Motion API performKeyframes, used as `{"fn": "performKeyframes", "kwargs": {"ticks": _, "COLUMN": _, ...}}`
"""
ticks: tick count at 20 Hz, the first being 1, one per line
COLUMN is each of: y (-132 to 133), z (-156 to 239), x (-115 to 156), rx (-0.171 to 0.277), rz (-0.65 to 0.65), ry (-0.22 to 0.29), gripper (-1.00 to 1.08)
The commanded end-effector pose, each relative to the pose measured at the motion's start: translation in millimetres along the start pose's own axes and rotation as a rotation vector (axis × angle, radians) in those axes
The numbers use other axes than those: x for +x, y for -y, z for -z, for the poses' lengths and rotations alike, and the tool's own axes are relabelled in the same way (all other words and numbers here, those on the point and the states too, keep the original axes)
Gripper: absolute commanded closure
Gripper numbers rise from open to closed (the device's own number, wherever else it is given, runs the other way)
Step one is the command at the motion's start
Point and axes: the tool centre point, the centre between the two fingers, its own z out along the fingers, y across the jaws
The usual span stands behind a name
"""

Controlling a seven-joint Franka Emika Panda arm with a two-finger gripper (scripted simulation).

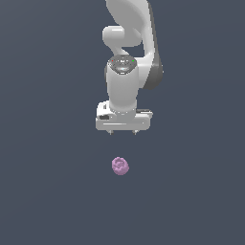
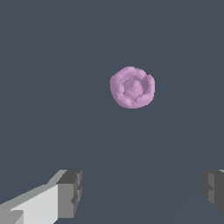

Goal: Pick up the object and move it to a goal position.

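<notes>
The object [image 1: 120, 165] is a small pink-purple bumpy lump lying on the dark grey floor. It also shows in the wrist view [image 2: 132, 87], round with ring-like ridges. My gripper [image 1: 122, 132] hangs above the object, pointing down, with a clear gap between it and the lump. Its two fingers [image 2: 70, 192] stand wide apart and hold nothing. In the wrist view the object lies beyond the fingertips, not between them.
A plain dark grey surface [image 1: 48, 191] surrounds the object. The white arm [image 1: 127, 57] rises behind the gripper toward the top of the exterior view. No other objects show.
</notes>
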Motion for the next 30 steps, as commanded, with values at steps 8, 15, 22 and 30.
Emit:
{"fn": "performKeyframes", "kwargs": {"ticks": 8, "y": 28, "z": 10, "x": 6, "rx": -0.006, "rz": 0.076, "ry": -0.016, "gripper": -0.92}}
{"fn": "performKeyframes", "kwargs": {"ticks": 15, "y": 30, "z": 10, "x": 7, "rx": -0.007, "rz": 0.090, "ry": -0.017, "gripper": -0.92}}
{"fn": "performKeyframes", "kwargs": {"ticks": 22, "y": 29, "z": 6, "x": 13, "rx": -0.009, "rz": 0.157, "ry": -0.013, "gripper": -0.92}}
{"fn": "performKeyframes", "kwargs": {"ticks": 30, "y": 24, "z": -4, "x": 27, "rx": -0.012, "rz": 0.307, "ry": -0.003, "gripper": -0.92}}
